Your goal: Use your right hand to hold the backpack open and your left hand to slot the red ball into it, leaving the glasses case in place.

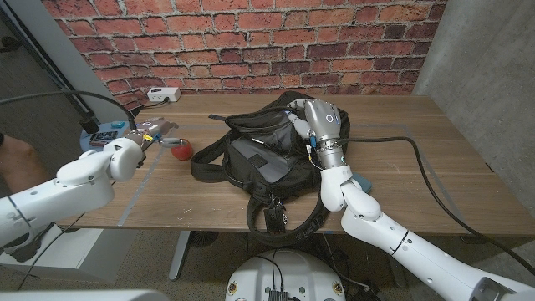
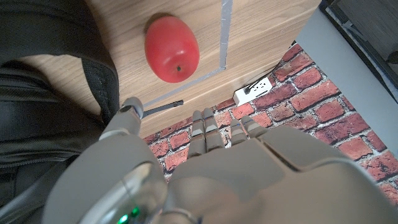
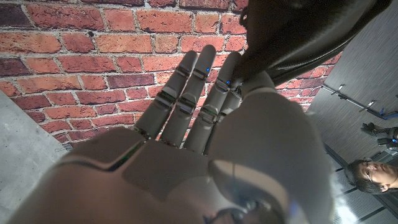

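Plainly, the red ball (image 1: pixel 180 150) lies on the wooden table (image 1: pixel 418 180) just beside the black backpack (image 1: pixel 251 159), off that bag's side nearest the robot's left arm, and nothing touches it. In the left wrist view the red ball (image 2: pixel 172 48) is egg-shaped with a small dark dimple, and it sits next to a line of grey tape (image 2: pixel 225 37) on the table, apart from the dark fabric of the backpack (image 2: pixel 50 93).

The left hand (image 1: pixel 149 132) hovers just beyond the ball from the backpack, fingers spread and holding nothing; the left wrist view shows its fingers (image 2: pixel 204 127) extended and apart, with the ball beyond the fingertips and no contact.

The backpack lies slumped near the middle of the table, straps trailing toward the robot's edge. The right hand (image 1: pixel 316 124) is at the backpack's upper part, on the side nearest the right arm. In the right wrist view the right hand (image 3: pixel 205 118) has its fingers (image 3: pixel 186 87) stretched out and a black edge of the backpack (image 3: pixel 298 37) lies against the fingers on one side; whether the hand actually grips that fabric cannot be told.

Behind the backpack, at the far edge of the table near the brick wall (image 1: pixel 251 42), sits a white power strip (image 1: pixel 164 94). A black cable (image 1: pixel 435 184) runs from the right hand's wrist toward the right arm's side. A person (image 3: pixel 372 174) appears at the edge of the right wrist view.
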You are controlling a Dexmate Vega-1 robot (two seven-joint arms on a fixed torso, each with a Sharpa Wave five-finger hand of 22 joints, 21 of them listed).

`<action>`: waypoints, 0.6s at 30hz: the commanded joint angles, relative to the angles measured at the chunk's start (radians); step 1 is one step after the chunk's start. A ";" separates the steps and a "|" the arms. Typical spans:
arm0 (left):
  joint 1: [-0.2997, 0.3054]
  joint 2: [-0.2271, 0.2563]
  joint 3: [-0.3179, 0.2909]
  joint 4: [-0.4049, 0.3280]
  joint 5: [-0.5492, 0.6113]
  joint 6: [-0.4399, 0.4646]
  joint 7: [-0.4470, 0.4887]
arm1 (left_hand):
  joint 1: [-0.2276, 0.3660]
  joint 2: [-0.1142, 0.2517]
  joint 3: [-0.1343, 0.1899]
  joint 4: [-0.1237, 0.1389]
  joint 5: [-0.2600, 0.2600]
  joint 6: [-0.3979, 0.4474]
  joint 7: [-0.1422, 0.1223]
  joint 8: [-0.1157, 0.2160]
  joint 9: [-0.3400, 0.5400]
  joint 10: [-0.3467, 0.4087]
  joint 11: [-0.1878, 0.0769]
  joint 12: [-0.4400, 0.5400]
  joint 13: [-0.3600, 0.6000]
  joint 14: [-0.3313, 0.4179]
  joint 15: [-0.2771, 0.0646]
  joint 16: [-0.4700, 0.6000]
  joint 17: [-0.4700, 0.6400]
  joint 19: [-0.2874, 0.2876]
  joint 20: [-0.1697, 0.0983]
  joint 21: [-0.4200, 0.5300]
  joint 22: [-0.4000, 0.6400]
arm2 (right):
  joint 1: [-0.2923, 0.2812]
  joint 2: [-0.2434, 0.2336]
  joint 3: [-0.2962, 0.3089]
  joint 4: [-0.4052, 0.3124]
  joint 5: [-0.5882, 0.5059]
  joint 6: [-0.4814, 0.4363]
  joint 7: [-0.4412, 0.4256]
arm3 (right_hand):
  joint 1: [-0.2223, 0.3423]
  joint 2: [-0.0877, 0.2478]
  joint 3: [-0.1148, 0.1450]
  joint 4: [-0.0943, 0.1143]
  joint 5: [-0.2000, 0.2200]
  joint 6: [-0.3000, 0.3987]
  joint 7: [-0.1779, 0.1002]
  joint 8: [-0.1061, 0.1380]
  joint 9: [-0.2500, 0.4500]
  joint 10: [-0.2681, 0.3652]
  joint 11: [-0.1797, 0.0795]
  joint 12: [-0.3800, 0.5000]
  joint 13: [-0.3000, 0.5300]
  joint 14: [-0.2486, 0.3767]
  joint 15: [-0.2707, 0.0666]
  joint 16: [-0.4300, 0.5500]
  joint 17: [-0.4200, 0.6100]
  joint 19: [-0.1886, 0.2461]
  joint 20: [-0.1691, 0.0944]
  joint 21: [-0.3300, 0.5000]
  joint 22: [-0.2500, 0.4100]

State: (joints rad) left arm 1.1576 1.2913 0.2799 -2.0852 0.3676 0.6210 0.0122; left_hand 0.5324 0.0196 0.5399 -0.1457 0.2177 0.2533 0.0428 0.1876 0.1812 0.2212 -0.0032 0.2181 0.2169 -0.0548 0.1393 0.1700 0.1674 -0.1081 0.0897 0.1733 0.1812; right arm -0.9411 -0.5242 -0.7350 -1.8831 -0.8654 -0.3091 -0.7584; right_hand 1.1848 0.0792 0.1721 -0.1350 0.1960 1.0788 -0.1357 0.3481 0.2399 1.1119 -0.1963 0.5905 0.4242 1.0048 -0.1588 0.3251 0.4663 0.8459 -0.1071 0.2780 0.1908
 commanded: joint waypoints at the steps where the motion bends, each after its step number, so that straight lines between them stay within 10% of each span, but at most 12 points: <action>1: -0.109 -0.007 0.112 0.023 0.033 0.063 -0.056 | -0.023 0.001 -0.013 0.005 -0.008 0.004 0.003 0.001 0.001 0.005 -0.003 -0.001 -0.006 -0.026 -0.001 0.004 0.003 -0.090 0.026 -0.007 0.001 | -0.005 -0.006 0.005 -0.002 0.014 0.000 0.004 | 0.011 0.009 -0.003 -0.002 0.007 0.014 -0.004 0.008 0.001 0.005 -0.002 -0.004 0.001 0.011 -0.082 -0.003 0.004 0.002 -0.076 0.006 0.001; 11: -0.144 -0.045 0.165 0.048 0.079 0.063 0.004 | -0.064 0.005 -0.034 0.015 -0.020 0.078 -0.004 0.017 0.001 0.082 -0.021 0.010 -0.020 -0.080 -0.055 0.011 0.004 -0.236 0.020 0.004 -0.002 | -0.005 -0.012 0.011 0.001 0.030 0.009 0.009 | 0.012 0.011 -0.007 -0.002 0.007 0.012 -0.003 0.006 0.001 0.006 -0.001 -0.004 0.003 0.014 -0.082 -0.008 0.009 -0.001 -0.076 0.006 0.001; 18: -0.173 -0.104 0.226 0.088 0.181 0.058 0.088 | -0.065 -0.026 -0.043 -0.006 -0.033 0.200 -0.039 0.039 0.000 0.206 -0.060 0.028 -0.024 -0.006 -0.102 0.035 0.004 -0.198 0.037 0.029 -0.005 | -0.004 -0.019 0.017 0.009 0.047 0.026 0.010 | 0.013 0.012 -0.009 -0.002 0.007 0.012 -0.003 0.006 0.002 0.005 -0.002 -0.005 0.004 0.015 -0.082 -0.012 0.013 -0.002 -0.075 0.006 0.001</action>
State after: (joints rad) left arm 1.0318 1.2505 0.4262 -2.0414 0.4430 0.6792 0.0080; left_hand 0.4640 0.0117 0.4975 -0.1418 0.1885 0.4187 0.0098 0.2160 0.1814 0.3913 -0.0507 0.2342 0.1905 -0.0843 0.0451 0.1936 0.1675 -0.1717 0.1143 0.1929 0.1766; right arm -0.9452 -0.5362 -0.7260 -1.8832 -0.8394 -0.3009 -0.7515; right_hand 1.1901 0.0846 0.1693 -0.1377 0.1939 1.0788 -0.1356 0.3514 0.2388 1.1119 -0.1963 0.5905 0.4246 1.0117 -0.1621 0.3165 0.4755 0.8459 -0.1071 0.2780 0.1908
